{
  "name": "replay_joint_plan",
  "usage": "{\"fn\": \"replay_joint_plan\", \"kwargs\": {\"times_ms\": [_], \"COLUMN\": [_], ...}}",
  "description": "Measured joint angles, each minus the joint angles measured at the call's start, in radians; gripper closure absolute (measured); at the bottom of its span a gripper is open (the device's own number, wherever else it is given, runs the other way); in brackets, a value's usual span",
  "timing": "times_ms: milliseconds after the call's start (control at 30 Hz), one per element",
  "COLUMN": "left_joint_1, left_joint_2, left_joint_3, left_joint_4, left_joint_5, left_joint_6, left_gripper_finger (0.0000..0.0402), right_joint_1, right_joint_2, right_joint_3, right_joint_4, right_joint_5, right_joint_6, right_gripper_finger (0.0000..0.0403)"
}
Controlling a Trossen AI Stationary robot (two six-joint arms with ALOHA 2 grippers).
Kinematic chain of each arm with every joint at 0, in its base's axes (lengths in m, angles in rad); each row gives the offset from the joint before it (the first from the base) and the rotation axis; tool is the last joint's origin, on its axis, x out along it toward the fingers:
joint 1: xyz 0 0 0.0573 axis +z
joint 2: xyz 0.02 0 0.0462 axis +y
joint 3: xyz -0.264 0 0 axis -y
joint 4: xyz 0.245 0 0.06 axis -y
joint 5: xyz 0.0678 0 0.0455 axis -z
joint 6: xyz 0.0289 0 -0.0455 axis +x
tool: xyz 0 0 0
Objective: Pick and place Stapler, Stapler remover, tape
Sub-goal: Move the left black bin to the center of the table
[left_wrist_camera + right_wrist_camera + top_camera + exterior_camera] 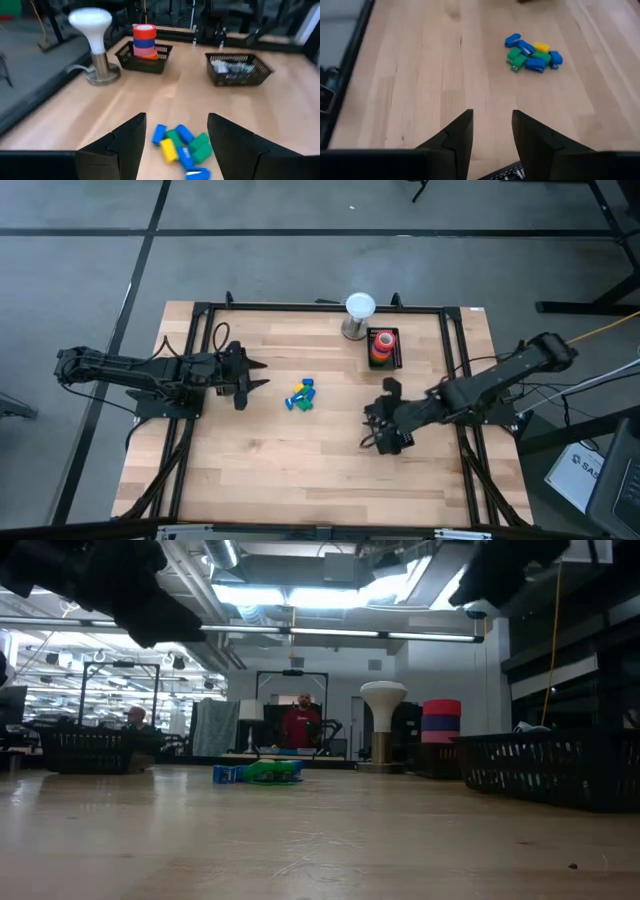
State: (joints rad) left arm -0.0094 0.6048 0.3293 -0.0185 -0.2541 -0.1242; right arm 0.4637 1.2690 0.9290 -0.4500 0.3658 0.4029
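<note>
While both arms hover above the wooden table (300, 470), nothing is held.

At centre-left of the high view, the left gripper (262, 375) has its fingers spread wide and empty, pointing toward the small pile of blue, green and yellow blocks (301, 396) at the middle. At centre-right, the right gripper (372, 432) has its fingers parted with bare wood between them. The tape (382, 345) rolls are stacked in a black basket (396, 356) at upper centre, just beside a white-topped stand (358, 315).

Pale matt wooden table (300, 460)
</note>
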Motion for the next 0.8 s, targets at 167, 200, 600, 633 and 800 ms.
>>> {"fn": "replay_joint_plan", "kwargs": {"times_ms": [167,200,600,633,800], "left_joint_1": [0.000,0.000,0.000,0.000,0.000], "left_joint_2": [0.000,0.000,0.000,0.000,0.018], "left_joint_3": [0.000,0.000,0.000,0.000,0.045], "left_joint_4": [0.008,0.009,-0.002,-0.013,-0.207], "left_joint_5": [0.006,0.005,0.029,0.030,-0.045], "left_joint_6": [-0.160,-0.177,-0.144,-0.103,-0.049], "left_gripper_finger": [0.0192,0.0192,0.0192,0.0192,0.0192], "right_joint_1": [0.001,0.000,-0.001,-0.001,-0.001], "right_joint_2": [-0.116,-0.128,-0.143,-0.143,-0.143], "right_joint_3": [-0.173,-0.200,-0.345,-0.347,-0.348], "right_joint_4": [0.136,0.167,0.307,0.303,0.304], "right_joint_5": [0.002,0.006,0.007,0.007,0.000], "right_joint_6": [0.045,0.054,0.255,0.276,0.327], "right_gripper_finger": [0.0263,0.0263,0.0263,0.0263,0.0263]}}
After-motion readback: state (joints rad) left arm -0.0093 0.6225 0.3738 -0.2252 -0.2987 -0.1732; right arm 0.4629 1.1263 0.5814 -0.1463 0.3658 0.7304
